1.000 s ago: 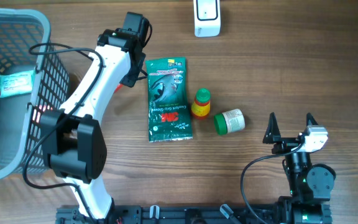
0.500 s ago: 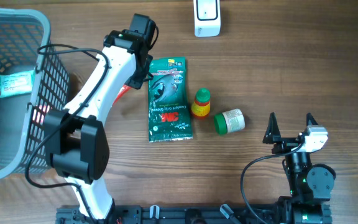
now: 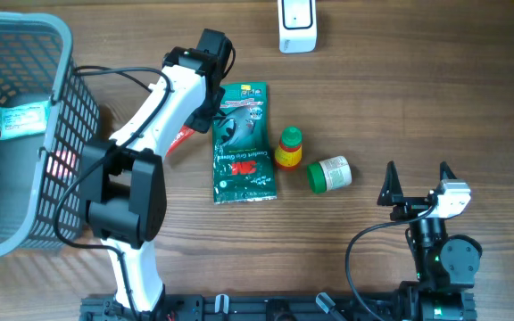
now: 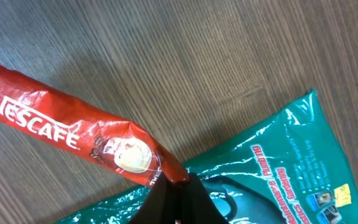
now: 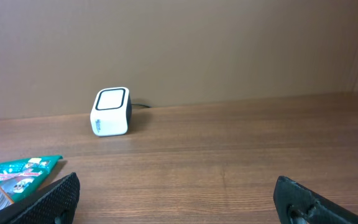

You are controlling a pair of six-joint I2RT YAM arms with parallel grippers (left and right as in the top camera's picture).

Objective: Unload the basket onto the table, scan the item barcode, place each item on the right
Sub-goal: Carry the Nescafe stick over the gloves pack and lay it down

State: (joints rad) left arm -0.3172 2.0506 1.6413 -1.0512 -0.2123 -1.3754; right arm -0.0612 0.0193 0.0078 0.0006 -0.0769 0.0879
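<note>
Left wrist: closed left gripper [image 4: 176, 194] pinching Nescafé sachet [image 4: 55, 119] by its end, over 3M pouch [image 4: 272, 168]; likely to slip or flop on lifting. Right gripper [image 3: 417, 178] spread wide.

The overhead view looks straight down on the whole brown wood-grain bench [image 3: 418, 107]. The left wrist view hangs close above it, facing down at a red Nescafé stick sachet [image 4: 42, 118] and a green foil 3M pouch [image 4: 278, 168], both also seen from overhead. The right wrist view sits low, looking level across the bench to a white boxy scanner [image 5: 110, 112], shared with overhead.
</note>
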